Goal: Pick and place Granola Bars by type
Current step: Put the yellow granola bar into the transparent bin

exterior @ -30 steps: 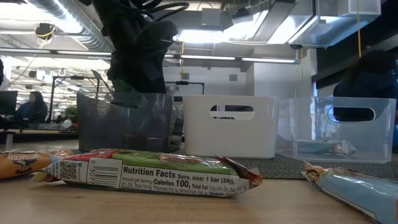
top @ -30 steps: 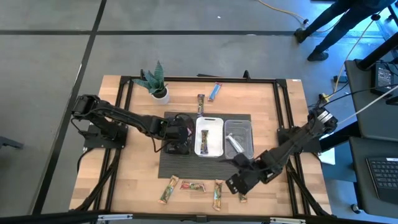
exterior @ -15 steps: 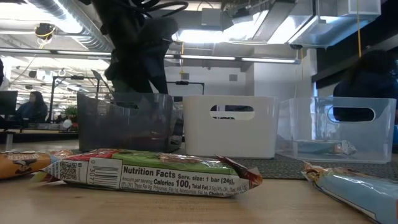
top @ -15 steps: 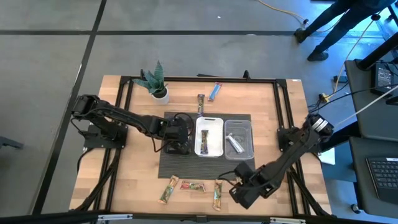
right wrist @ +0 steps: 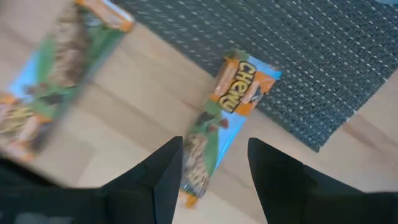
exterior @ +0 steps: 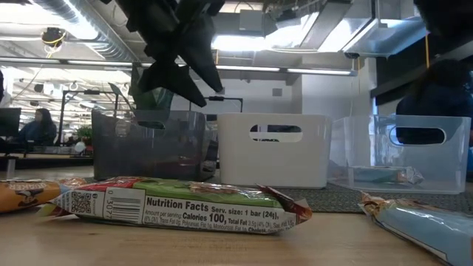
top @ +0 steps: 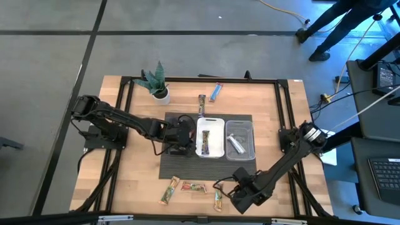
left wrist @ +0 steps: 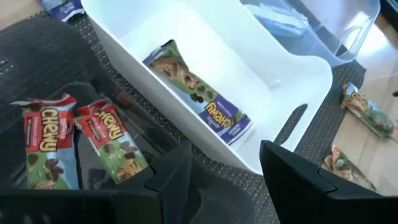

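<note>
Two red-wrapped granola bars lie flat in the black tray. A purple-ended bar lies in the white tray, and a silver one in the clear tray. My left gripper hovers open over the wall between the black and white trays. My right gripper is open above an orange-and-green bar that lies flat by the table's near edge. Its fingers stand on either side of the bar's near end, apart from it.
More bars lie flat near the near edge, and a pale blue one shows at the low view's right. Two bars and a potted plant sit at the far side. A dark mat lies under the trays.
My right gripper has travelled from beside the clear tray's near corner toward the table's near edge and downward, ending over the orange-and-green bar. My left gripper has shifted slightly toward the white tray while staying over the black tray.
</note>
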